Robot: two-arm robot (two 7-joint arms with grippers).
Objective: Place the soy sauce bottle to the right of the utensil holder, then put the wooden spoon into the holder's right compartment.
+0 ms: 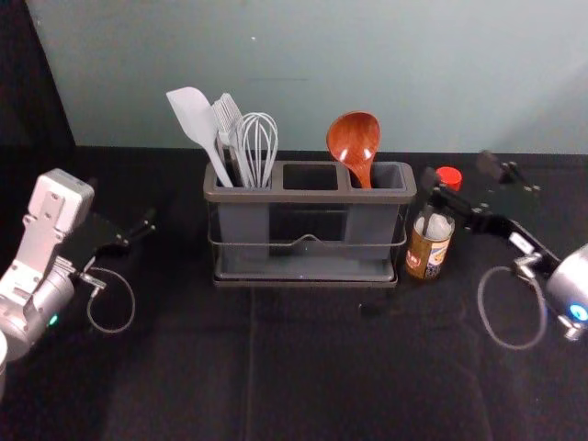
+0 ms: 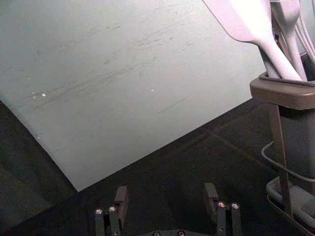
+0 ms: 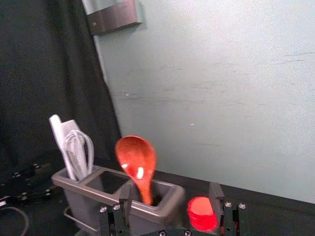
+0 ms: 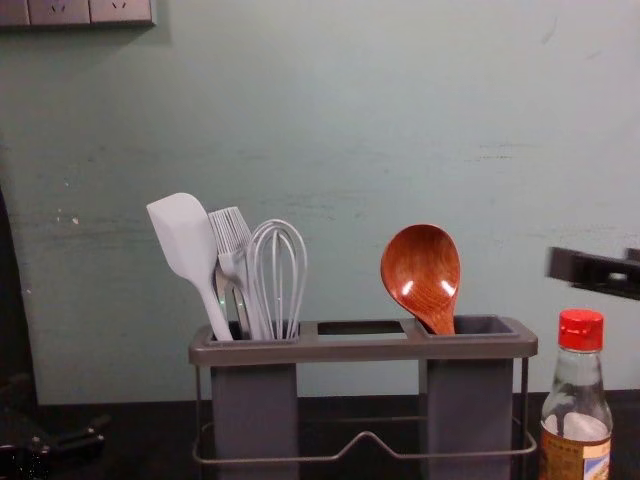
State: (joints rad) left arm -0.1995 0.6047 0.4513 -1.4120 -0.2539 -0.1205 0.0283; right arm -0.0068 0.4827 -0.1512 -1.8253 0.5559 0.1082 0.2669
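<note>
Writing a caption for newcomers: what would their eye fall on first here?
Probably the glossy red-brown wooden spoon, bowl up in the right compartment of the utensil holder. Next, the bright red cap of the soy sauce bottle, right of the holder. Then the pale spatula leaning from the left compartment.

Spoon (image 1: 353, 138) in right compartment (image 1: 390, 176); bottle (image 1: 428, 254) (upright) beside holder (image 1: 308, 197).
</note>
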